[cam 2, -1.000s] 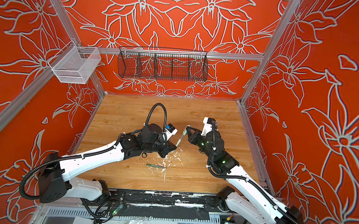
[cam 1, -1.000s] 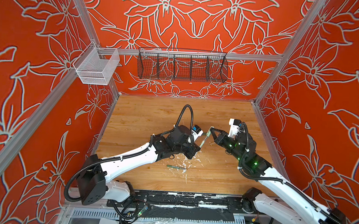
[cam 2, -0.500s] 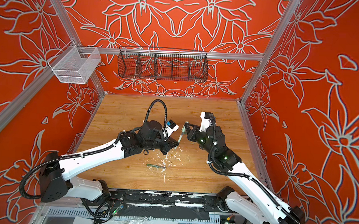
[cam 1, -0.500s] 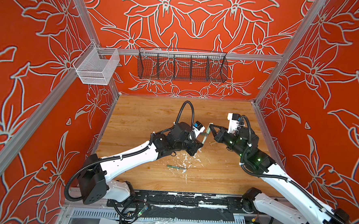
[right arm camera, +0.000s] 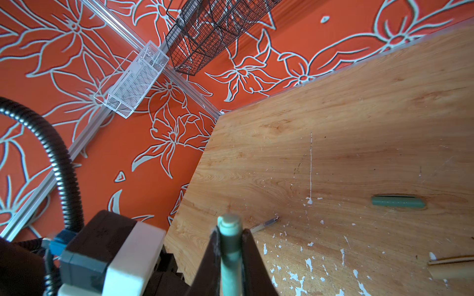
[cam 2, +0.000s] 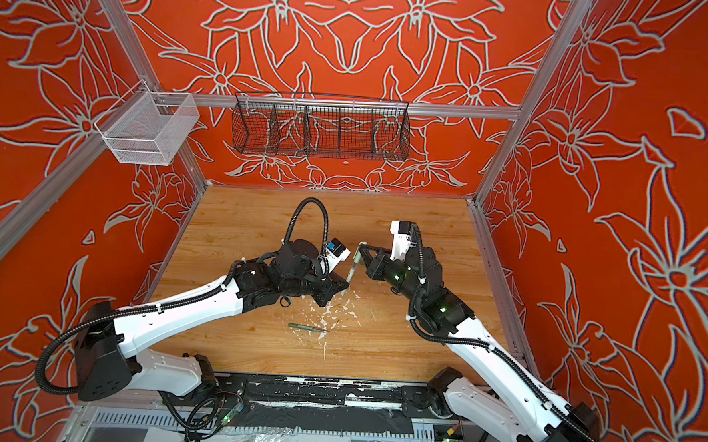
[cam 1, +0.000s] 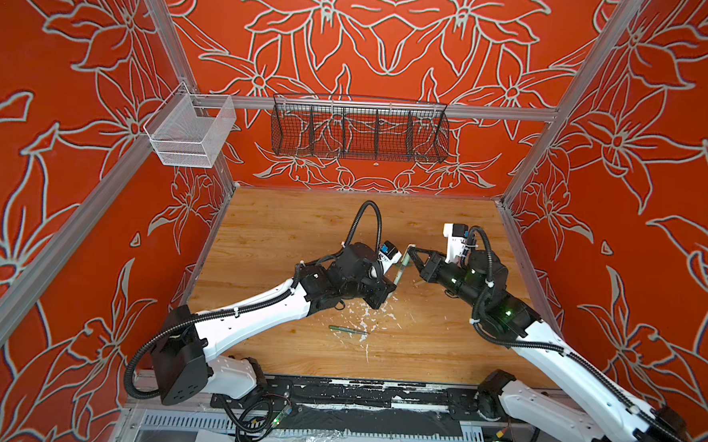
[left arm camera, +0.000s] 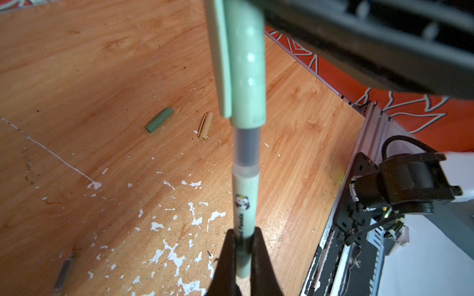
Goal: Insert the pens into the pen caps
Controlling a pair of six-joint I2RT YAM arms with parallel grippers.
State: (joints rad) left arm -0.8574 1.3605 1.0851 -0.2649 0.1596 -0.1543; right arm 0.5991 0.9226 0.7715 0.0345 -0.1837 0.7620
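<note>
My left gripper (left arm camera: 243, 237) is shut on the barrel of the pale green pen (left arm camera: 245, 205). My right gripper (right arm camera: 229, 234) is part open around the light green cap (right arm camera: 230, 228). In the left wrist view that cap (left arm camera: 246, 64) sits over the pen's tip, with a grey section still showing below it. In both top views the pen (cam 1: 399, 270) (cam 2: 352, 267) spans between the two grippers, held above mid-table. A dark green cap (left arm camera: 159, 120) and a tan cap (left arm camera: 206, 126) lie loose on the wood. The dark green pen (cam 1: 346, 329) lies nearer the front. The tan cap (right arm camera: 451, 260) shows at the edge of the right wrist view.
White paint flecks (cam 1: 366, 314) are scattered over the wooden table under the left gripper. A white mesh basket (cam 1: 190, 132) hangs on the left rail and a black wire basket (cam 1: 359, 128) on the back rail. Orange walls close in three sides, and a black rail runs along the front edge.
Both grippers have risen a little, keeping the pen and cap between them. The dark green pen on the table has not moved.
</note>
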